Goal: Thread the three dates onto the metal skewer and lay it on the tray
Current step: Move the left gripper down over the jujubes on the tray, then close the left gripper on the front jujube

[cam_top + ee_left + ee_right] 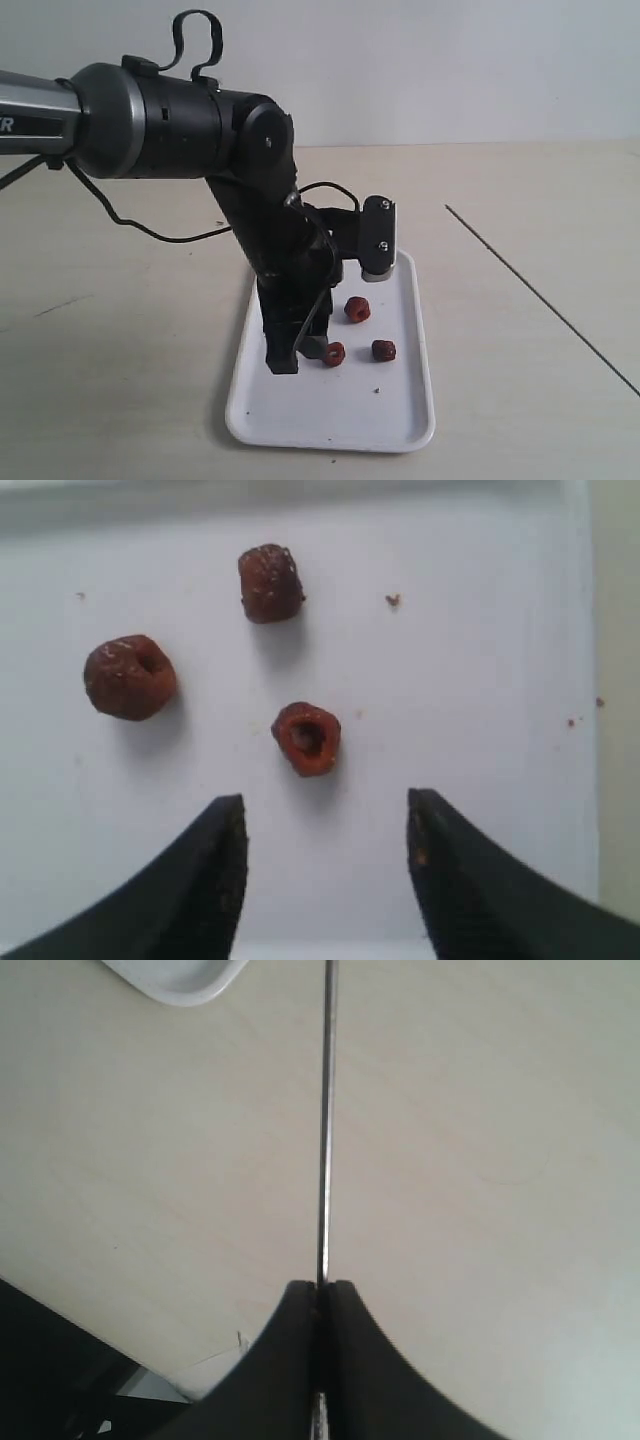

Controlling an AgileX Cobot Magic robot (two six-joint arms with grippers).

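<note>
My left gripper (325, 815) hangs over the tray (420, 400), jaws spread wide, nothing between them; all three dates lie loose on the tray, none threaded yet; the nearest date (307, 739) sits straight ahead of my open fingers, hollow end turned up; a second date (130, 677) and a third date (270, 583) lie further on, apart from it and from each other; so this arm is the nearer one for picking. Right of the tray, my right gripper (322, 1295) is pinched tight on the skewer (324, 1140); its long axis runs straight out from the jaws, passing beside a corner of the tray; no date is lined up with that far end.
</note>
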